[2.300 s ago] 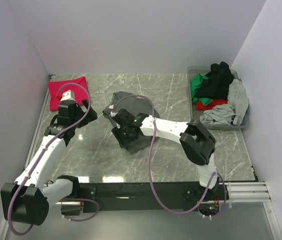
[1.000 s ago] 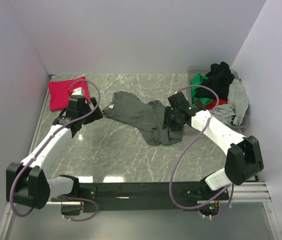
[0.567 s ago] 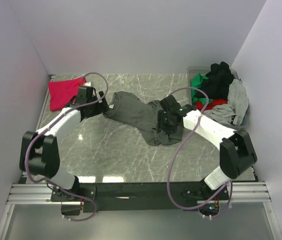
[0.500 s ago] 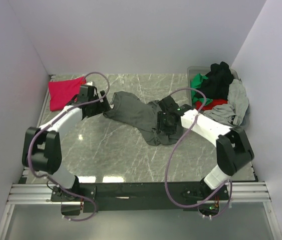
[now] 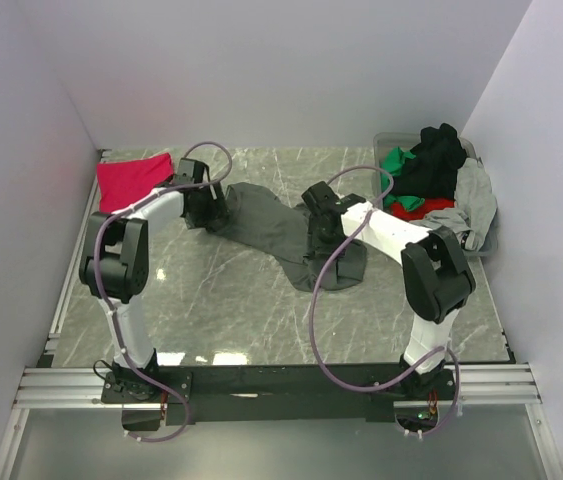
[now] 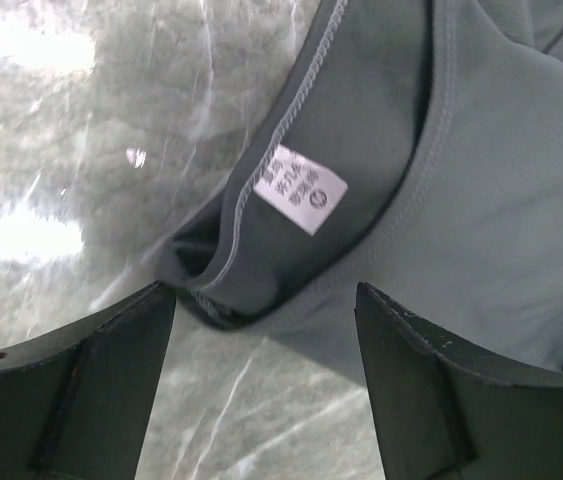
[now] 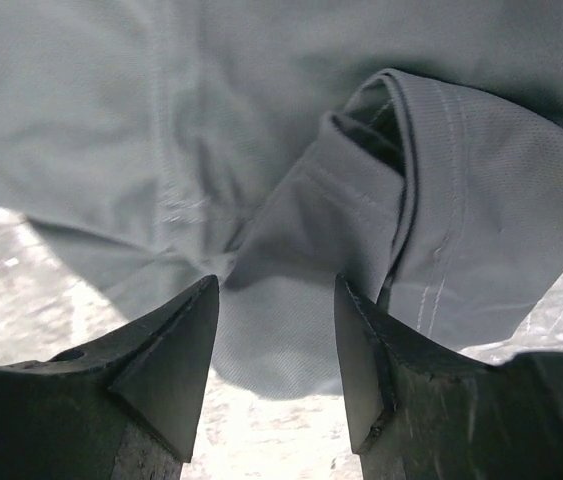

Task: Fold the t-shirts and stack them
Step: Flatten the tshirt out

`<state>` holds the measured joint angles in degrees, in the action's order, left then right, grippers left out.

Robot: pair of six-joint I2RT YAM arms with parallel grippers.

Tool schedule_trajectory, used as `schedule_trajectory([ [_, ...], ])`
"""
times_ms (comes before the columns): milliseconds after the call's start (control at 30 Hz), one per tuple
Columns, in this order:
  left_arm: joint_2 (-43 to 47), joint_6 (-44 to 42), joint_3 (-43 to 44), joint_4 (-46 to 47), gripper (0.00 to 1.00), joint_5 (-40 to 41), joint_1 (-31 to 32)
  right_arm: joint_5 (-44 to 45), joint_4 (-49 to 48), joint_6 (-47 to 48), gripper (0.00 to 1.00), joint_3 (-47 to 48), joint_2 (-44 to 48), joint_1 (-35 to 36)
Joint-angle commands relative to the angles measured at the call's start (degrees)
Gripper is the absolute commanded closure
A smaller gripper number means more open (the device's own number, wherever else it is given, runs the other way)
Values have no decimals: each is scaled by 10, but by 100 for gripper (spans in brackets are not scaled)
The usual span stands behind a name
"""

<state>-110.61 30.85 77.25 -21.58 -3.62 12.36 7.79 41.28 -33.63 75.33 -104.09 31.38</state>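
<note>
A dark charcoal-grey t-shirt (image 5: 279,226) lies crumpled and stretched across the middle of the table. A magenta-red t-shirt (image 5: 133,178) lies folded at the back left. My left gripper (image 5: 209,206) is at the grey shirt's left end. In the left wrist view it (image 6: 263,300) stands open just above the collar, where a white label (image 6: 301,190) shows. My right gripper (image 5: 321,226) is over the shirt's right part. In the right wrist view it (image 7: 276,290) is open astride a folded hem (image 7: 401,160), with cloth between the fingers (image 7: 166,350) but not pinched.
A clear plastic tub (image 5: 389,146) at the back right holds black (image 5: 433,160), green (image 5: 395,164), red (image 5: 431,207) and light grey (image 5: 469,205) shirts. White walls close in the table on the left, back and right. Bare marble lies in front of the grey shirt.
The right gripper dragged the grey shirt out to the right, let go, and moved back left over it. The left gripper swung right from beside the magenta shirt to the grey collar, narrowing slightly.
</note>
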Motion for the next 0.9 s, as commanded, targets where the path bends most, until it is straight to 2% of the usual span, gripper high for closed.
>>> schedule_trajectory([
  [0,-21,-4,40,-23,22,-10,5,19,19,-10,43,12,-14,-13],
  [167,-44,-6,50,-31,29,-10,6,6,6,-13,44,-3,-25,-24],
  [267,-55,-4,46,-27,44,-31,7,-8,-2,-9,56,-4,-35,-29],
  [333,-58,-1,41,-16,52,-53,7,-19,-8,-6,67,-3,-39,-32],
  [400,-60,6,32,2,64,-69,7,-35,-15,1,78,-4,-42,-34],
  [433,-58,12,28,7,75,-80,7,-40,-22,3,81,-6,-40,-35],
  [467,-55,15,23,10,82,-82,7,-51,-25,7,90,-6,-39,-37],
  [533,-51,21,23,9,100,-83,6,-57,-23,10,100,-3,-37,-39],
  [700,-2,28,35,-9,100,-76,6,-55,-11,30,100,10,0,-43],
  [867,96,64,19,-9,100,-70,3,-32,20,52,100,37,69,-50],
])
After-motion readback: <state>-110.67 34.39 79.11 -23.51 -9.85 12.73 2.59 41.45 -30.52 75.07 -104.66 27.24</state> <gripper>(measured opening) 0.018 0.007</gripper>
